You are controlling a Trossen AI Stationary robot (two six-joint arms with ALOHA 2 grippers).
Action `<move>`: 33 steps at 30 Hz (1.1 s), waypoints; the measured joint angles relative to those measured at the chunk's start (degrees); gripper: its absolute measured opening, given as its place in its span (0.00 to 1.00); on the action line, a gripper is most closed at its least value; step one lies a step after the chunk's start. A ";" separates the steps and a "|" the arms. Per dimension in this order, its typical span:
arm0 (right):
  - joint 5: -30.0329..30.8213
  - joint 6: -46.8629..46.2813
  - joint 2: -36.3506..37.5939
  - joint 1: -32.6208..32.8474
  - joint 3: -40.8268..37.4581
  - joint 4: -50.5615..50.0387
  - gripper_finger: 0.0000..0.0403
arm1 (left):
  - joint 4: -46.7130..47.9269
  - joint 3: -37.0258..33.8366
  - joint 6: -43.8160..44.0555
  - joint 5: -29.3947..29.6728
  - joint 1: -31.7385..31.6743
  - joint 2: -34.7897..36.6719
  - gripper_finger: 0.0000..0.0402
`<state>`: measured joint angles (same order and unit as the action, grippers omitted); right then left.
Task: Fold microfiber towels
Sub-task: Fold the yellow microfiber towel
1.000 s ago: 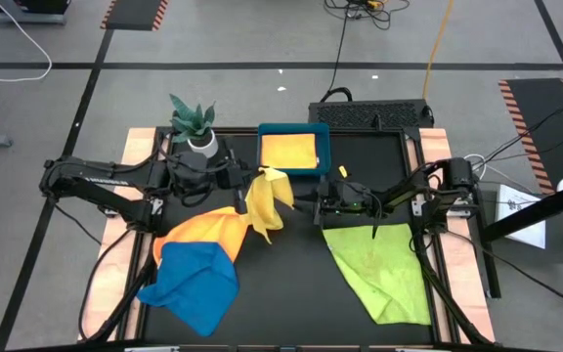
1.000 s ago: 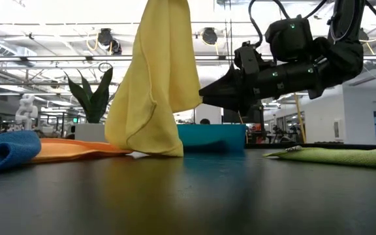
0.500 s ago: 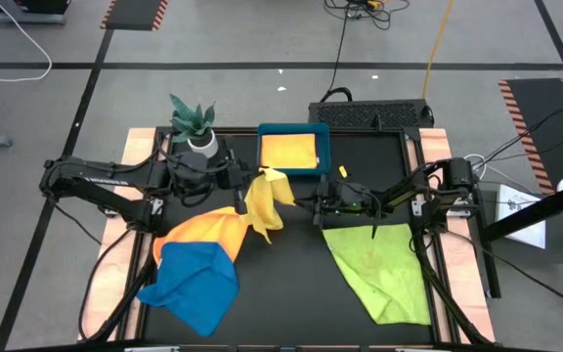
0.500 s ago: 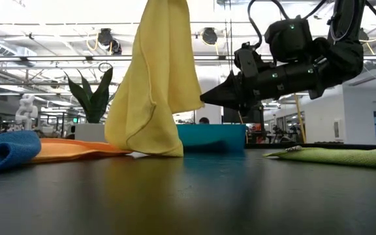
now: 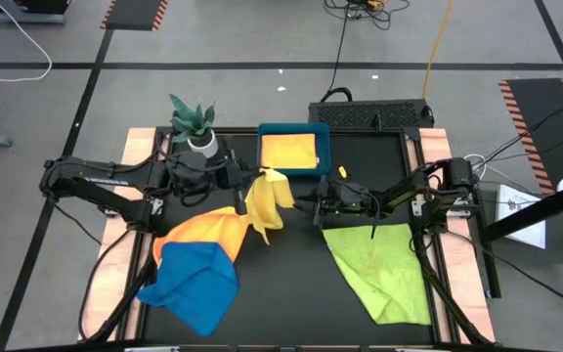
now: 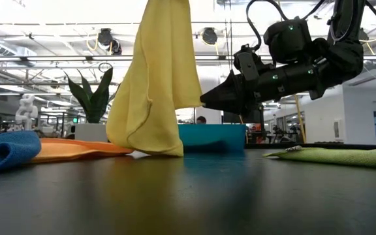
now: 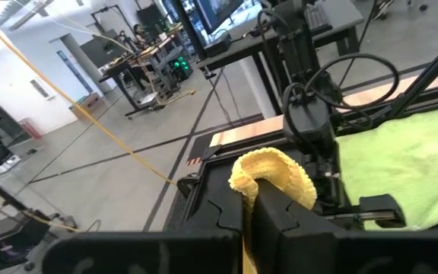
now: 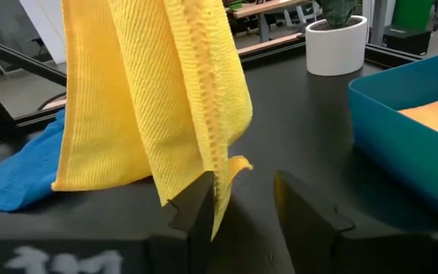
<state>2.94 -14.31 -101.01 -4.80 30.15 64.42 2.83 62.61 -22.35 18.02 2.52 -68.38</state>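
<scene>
Hanging from the left gripper (image 5: 253, 180), the yellow towel (image 5: 265, 203) droops to the table (image 5: 291, 284), its lower end bunched on the surface just right of the orange towel (image 5: 203, 232). Left fingers are pressed together on the towel's top edge; the left wrist view shows a yellow fold (image 7: 274, 173) pinched between them.

Right gripper (image 5: 306, 206) sits just right of the hanging towel, above the table, pointing left at it. Its fingers (image 8: 196, 207) are spread, and a corner of the yellow towel (image 8: 158, 99) dangles into the gap between them. Can't tell if either finger touches the cloth; nothing looks clamped. In the low view the gripper tip (image 6: 209, 99) is right at the towel's right edge (image 6: 158, 78).

Other towels:
- Orange one lies flat at near left, partly under the blue towel (image 5: 195, 284), which is crumpled at the near left corner.
- Green towel (image 5: 384, 269) is spread flat at near right, under the right arm.
- Another yellow towel (image 5: 289, 150) lies folded in the teal tray (image 5: 324, 156) at far centre.

Potted plant (image 5: 194, 123) stands at far left, beside the left arm's wrist.
</scene>
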 joint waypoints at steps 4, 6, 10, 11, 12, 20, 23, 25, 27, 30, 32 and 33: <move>0.00 -0.02 0.00 0.00 0.00 0.02 0.33 | -0.04 0.00 0.11 -0.01 0.00 0.00 0.03; 0.00 -0.02 0.00 0.00 0.00 0.03 0.30 | -0.04 0.00 0.18 -0.04 0.00 0.00 0.01; 0.00 0.00 0.00 0.00 0.00 0.03 0.19 | -0.07 0.00 0.54 -0.07 0.00 0.00 0.03; 0.00 0.13 0.00 0.00 0.00 0.04 0.14 | -0.07 0.00 0.62 -0.08 0.02 0.00 0.04; 0.00 0.42 0.05 0.00 0.00 0.03 0.09 | -0.09 0.00 0.66 -0.09 0.11 0.00 0.04; -1.17 3.49 9.37 1.55 -0.04 -5.09 0.01 | -3.00 0.00 0.03 -0.06 4.50 0.07 0.02; -1.29 6.78 17.43 4.12 -0.04 -10.98 0.00 | -3.04 0.00 -1.48 0.88 7.62 0.64 0.04; -1.26 8.74 23.56 6.23 -0.04 -15.72 0.00 | -3.33 0.00 -1.91 3.13 9.96 0.84 0.04; -0.38 10.00 29.83 8.61 -0.04 -19.96 0.00 | -2.92 -0.02 -1.94 5.77 12.36 1.29 0.03; 2.72 11.82 38.48 12.89 -0.04 -25.49 0.00 | -3.67 -0.02 -1.93 7.98 15.61 1.50 0.01; 4.54 13.32 43.25 15.97 -0.04 -27.42 0.00 | -3.73 -0.02 -1.92 8.15 17.78 1.39 0.03; 5.07 14.02 45.37 17.46 -0.04 -28.06 0.00 | -4.01 -0.02 -1.92 8.15 18.84 1.38 0.04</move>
<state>8.01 -0.28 -55.64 12.66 30.11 36.37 -1.18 62.59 -24.27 26.17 21.36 -67.00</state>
